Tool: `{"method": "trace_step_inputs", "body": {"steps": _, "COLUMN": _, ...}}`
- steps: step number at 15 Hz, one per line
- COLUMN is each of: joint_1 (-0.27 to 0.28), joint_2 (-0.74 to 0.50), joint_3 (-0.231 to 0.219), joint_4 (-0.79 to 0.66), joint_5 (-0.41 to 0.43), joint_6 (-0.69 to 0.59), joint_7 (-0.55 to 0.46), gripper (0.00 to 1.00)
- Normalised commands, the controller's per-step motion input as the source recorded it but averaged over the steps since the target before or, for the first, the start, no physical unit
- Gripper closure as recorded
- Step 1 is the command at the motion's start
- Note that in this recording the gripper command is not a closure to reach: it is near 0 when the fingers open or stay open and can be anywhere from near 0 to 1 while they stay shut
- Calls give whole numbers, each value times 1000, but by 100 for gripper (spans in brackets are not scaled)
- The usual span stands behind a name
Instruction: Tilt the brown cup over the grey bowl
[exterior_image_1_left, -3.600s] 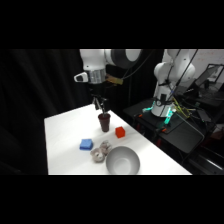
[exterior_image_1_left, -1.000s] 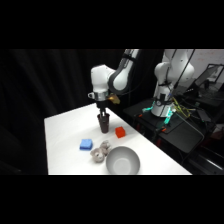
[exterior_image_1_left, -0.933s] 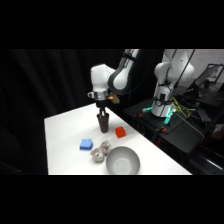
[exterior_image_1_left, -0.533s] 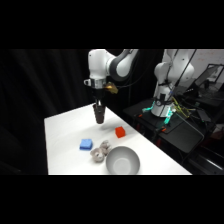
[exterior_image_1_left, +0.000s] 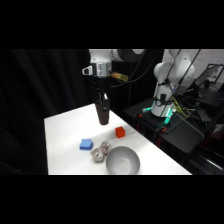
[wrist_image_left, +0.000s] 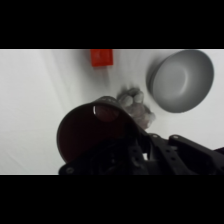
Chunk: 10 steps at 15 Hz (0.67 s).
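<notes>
The brown cup (exterior_image_1_left: 104, 115) hangs in the air above the table, roughly upright, with my gripper (exterior_image_1_left: 103, 106) shut on its upper part from above. It is up and to the left of the grey bowl (exterior_image_1_left: 123, 161), which rests near the table's front edge, and is not over it. In the wrist view the brown cup (wrist_image_left: 91, 133) fills the lower middle with its dark mouth toward the camera. The grey bowl (wrist_image_left: 181, 80) lies at the upper right there. My fingers show at the lower right in that view.
A red cube (exterior_image_1_left: 120, 132) sits right of the cup's position, and a blue block (exterior_image_1_left: 86, 145) lies left of the bowl. A whitish lumpy object (exterior_image_1_left: 101, 152) touches the bowl's left side. My own arm's base and cables (exterior_image_1_left: 162, 107) stand beyond the table's right edge.
The gripper came down onto the cup, closed on it, and has now lifted it off the table.
</notes>
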Motion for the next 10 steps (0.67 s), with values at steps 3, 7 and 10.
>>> {"method": "trace_step_inputs", "body": {"steps": 3, "joint_1": 191, "joint_2": 105, "joint_3": 189, "joint_4": 292, "joint_5": 275, "joint_6": -246, "joint_7": -231, "gripper": 18}}
{"method": "trace_step_inputs", "body": {"steps": 7, "joint_1": 59, "joint_2": 363, "joint_3": 69, "joint_4": 537, "joint_5": 614, "joint_6": -406, "joint_7": -663, "gripper": 18}}
{"method": "trace_step_inputs", "body": {"steps": 10, "joint_1": -123, "joint_2": 514, "joint_3": 20, "joint_4": 615, "joint_5": 547, "joint_6": -446, "joint_7": -763, "gripper": 18}}
